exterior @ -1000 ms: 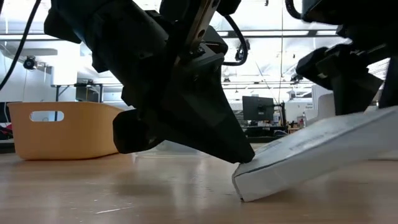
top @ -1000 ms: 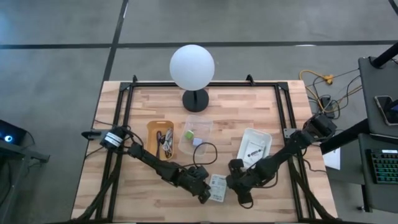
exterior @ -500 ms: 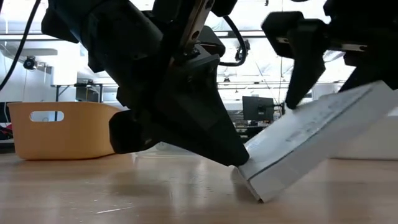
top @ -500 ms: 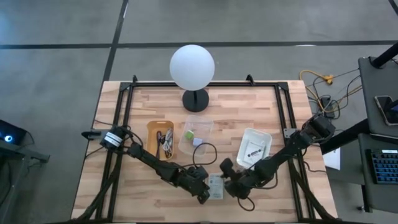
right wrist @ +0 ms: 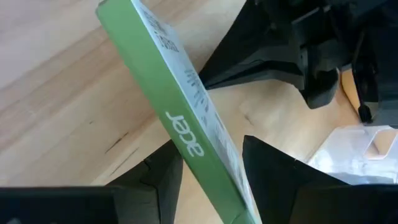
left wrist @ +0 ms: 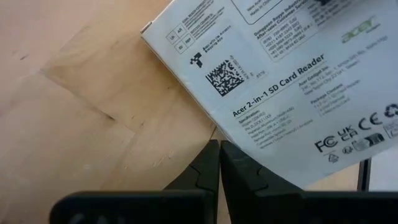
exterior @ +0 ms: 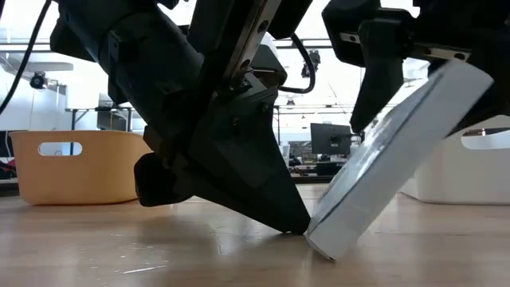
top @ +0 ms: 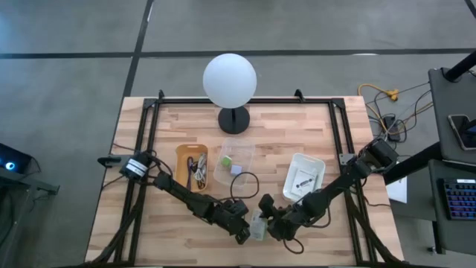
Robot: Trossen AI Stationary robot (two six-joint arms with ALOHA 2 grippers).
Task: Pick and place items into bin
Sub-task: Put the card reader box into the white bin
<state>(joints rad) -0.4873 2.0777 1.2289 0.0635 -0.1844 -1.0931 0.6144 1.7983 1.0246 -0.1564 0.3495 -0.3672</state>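
Cables, seemingly, fill orange bin (top: 192,165); right end effector (top: 265,221) pinches tilted packet (top: 257,224); left end effector (top: 244,232) closed.

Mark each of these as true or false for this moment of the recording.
1. The white box lies flat on the table. False: it stands tilted on one edge.
2. The left gripper is shut, its tip at the box's lower edge. True.
3. The right gripper has the box between its fingers. True.
4. The orange bin is on its side. False: it stands upright.
5. The globe lamp stands at the table's far edge. True.
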